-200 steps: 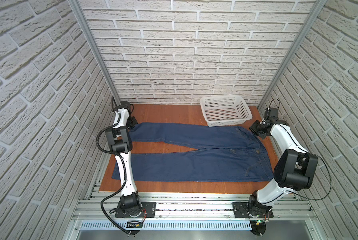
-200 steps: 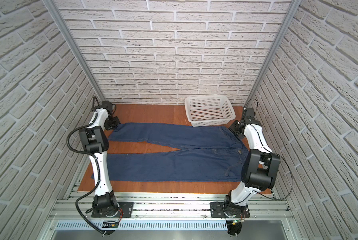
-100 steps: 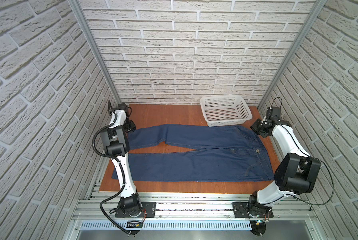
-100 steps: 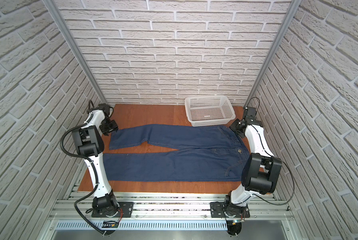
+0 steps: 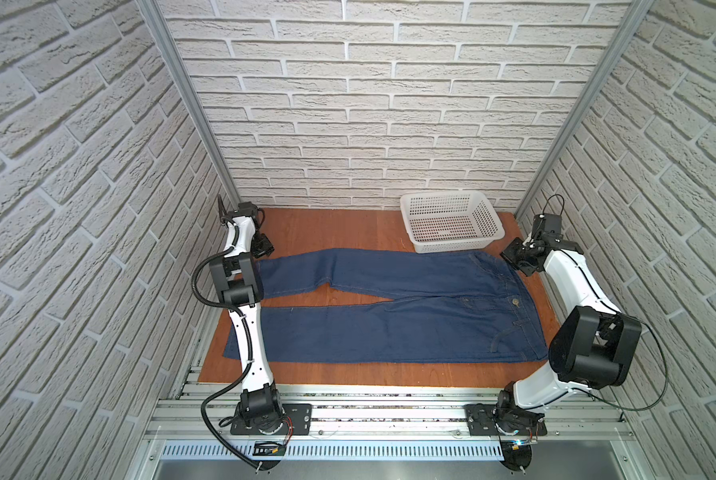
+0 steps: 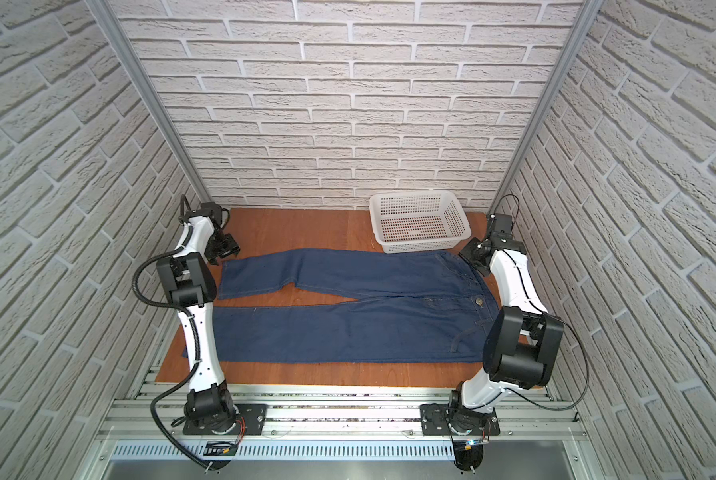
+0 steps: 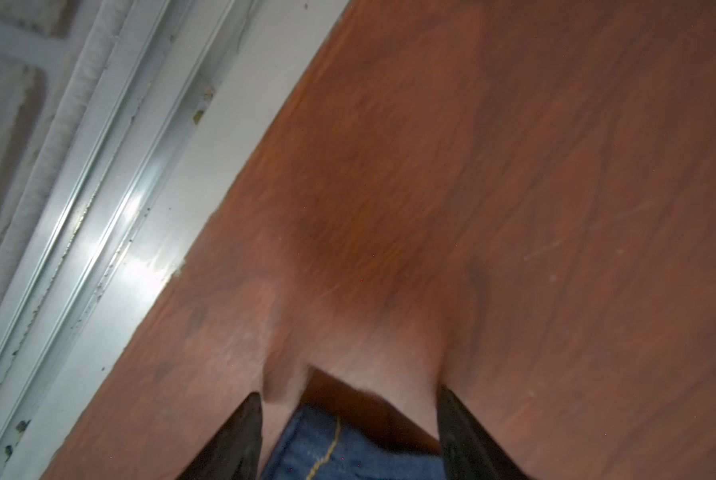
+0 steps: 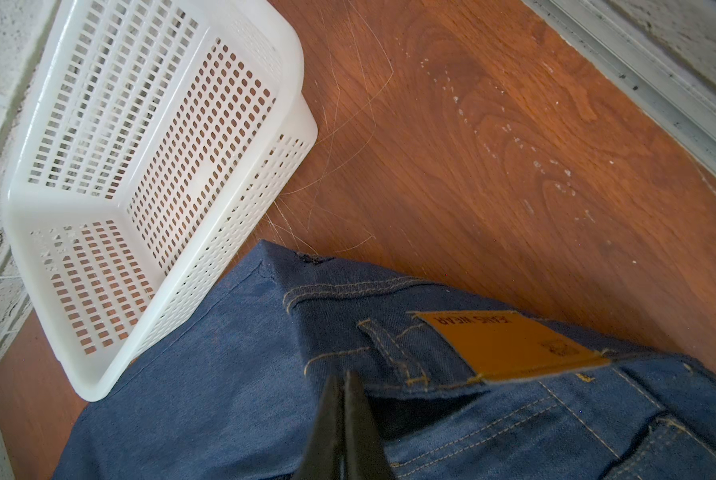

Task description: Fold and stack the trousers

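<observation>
The trousers [image 5: 389, 328] lie flat and unfolded on the wooden table [image 5: 348, 232], with the waist toward the right side and the legs running left. The near leg stretches straight along the front edge. The far leg angles away from it, leaving a wedge of bare wood between them. A metal button [image 5: 515, 302] shows at the waistband.

Farther back on the left, the left gripper [image 5: 262, 247] hangs just over the hem of the far leg. Its fingers [image 7: 240, 440] are spread apart and released, with the hem corner lying loose between them.

On the right, the right gripper [image 5: 512, 255] sits at the far corner of the waistband, beside a tan patch [image 8: 510, 345]. Its fingers are clenched together, and I cannot tell whether any cloth is pinched.

At the back, a white basket [image 5: 443, 195] touches the waist.
</observation>
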Tool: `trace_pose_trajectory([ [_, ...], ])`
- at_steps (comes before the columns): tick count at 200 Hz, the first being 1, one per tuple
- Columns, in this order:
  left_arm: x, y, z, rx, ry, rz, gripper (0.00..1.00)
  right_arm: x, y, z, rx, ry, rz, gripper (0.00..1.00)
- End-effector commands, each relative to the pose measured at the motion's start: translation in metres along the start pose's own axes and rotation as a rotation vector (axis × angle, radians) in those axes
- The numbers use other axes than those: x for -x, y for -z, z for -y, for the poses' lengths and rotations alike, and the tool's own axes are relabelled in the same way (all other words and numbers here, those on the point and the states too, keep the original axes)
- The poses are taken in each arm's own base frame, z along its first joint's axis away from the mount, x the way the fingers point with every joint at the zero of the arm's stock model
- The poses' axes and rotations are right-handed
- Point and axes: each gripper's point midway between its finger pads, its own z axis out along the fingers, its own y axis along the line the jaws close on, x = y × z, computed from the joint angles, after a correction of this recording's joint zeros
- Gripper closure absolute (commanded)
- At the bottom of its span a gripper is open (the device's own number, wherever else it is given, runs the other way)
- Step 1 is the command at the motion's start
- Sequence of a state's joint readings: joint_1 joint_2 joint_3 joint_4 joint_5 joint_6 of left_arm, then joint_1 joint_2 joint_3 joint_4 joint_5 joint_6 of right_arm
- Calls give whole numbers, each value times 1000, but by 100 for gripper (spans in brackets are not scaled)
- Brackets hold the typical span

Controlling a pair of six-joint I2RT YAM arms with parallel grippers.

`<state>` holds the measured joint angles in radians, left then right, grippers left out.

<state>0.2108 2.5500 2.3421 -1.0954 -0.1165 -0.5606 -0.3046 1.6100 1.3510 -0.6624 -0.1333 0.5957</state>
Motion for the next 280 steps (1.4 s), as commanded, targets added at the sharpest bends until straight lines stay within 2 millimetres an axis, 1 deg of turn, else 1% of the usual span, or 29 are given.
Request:
trace_pose_trajectory([
  [1, -22, -9, -8, 53, -18, -68, 33, 8, 10, -10, 43, 2, 35, 95],
  [9, -23, -9, -9, 53, -17, -68, 34, 7, 10, -11, 45, 2, 35, 95],
  [18, -26, -11, -10, 56, -16, -72, 37, 7, 9, -10, 45, 1, 32, 95],
  [46, -36, -15, -15, 64, -20, -91, 54, 6, 8, -9, 45, -3, 27, 95],
  [90, -47, -12, -18, 49, -6, -93, 79, 7, 8, -9, 49, -9, 28, 95],
  [104, -47, -8, -18, 45, -3, -87, 88, 6, 8, -10, 51, -9, 24, 95],
  [121, -40, -1, -20, 48, 3, -61, 100, 7, 8, -9, 50, -11, 27, 95],
  [134, -31, 5, -21, 46, 12, -38, 100, 9, 8, -9, 51, -16, 28, 95],
  [150, -12, 20, -20, 38, 21, 16, 100, 13, 10, -11, 57, -22, 37, 95],
  [173, 18, 49, -19, 24, 24, 116, 100, 21, 14, -10, 67, -39, 59, 95],
  [181, 30, 63, -20, 12, 29, 154, 100, 24, 15, -8, 68, -47, 68, 95],
  [191, 40, 77, -23, 0, 38, 193, 100, 28, 18, -6, 73, -60, 83, 95],
  [207, 49, 96, -32, -7, 55, 233, 100, 32, 23, -2, 76, -77, 97, 95],
  [218, 51, 106, -39, -7, 66, 247, 100, 34, 26, 0, 76, -85, 106, 95],
  [232, 49, 113, -48, -9, 78, 254, 100, 33, 30, 3, 78, -95, 110, 95],
  [247, 43, 114, -58, -18, 94, 253, 100, 31, 32, 8, 72, -103, 114, 95],
  [277, 24, 108, -75, -41, 138, 232, 100, 27, 38, 19, 62, -122, 116, 95],
  [280, 23, 110, -76, -47, 143, 235, 100, 27, 38, 20, 62, -125, 118, 95],
])
